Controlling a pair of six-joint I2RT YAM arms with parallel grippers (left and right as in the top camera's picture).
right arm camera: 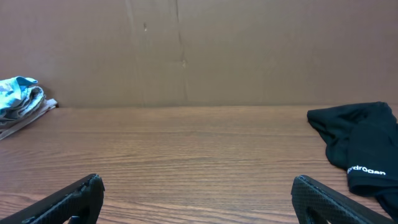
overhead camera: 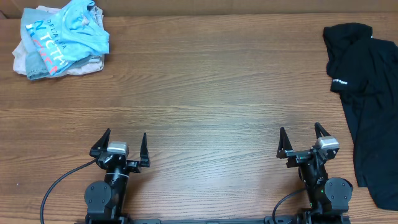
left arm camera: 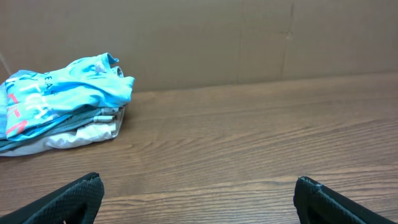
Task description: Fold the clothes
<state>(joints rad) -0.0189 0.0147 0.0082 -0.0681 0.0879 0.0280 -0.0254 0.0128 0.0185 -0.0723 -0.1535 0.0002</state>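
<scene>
A black garment (overhead camera: 367,93) with small white lettering lies unfolded at the table's right edge; it also shows at the right of the right wrist view (right arm camera: 357,143). A stack of folded clothes with a light blue shirt on top (overhead camera: 59,37) sits at the far left corner, also seen in the left wrist view (left arm camera: 62,102) and, small, in the right wrist view (right arm camera: 18,99). My left gripper (overhead camera: 123,144) is open and empty near the front edge. My right gripper (overhead camera: 301,138) is open and empty, left of the black garment.
The wooden table (overhead camera: 205,93) runs back to a brown cardboard wall (left arm camera: 249,37). A black cable (overhead camera: 59,186) loops from the left arm's base at the front left.
</scene>
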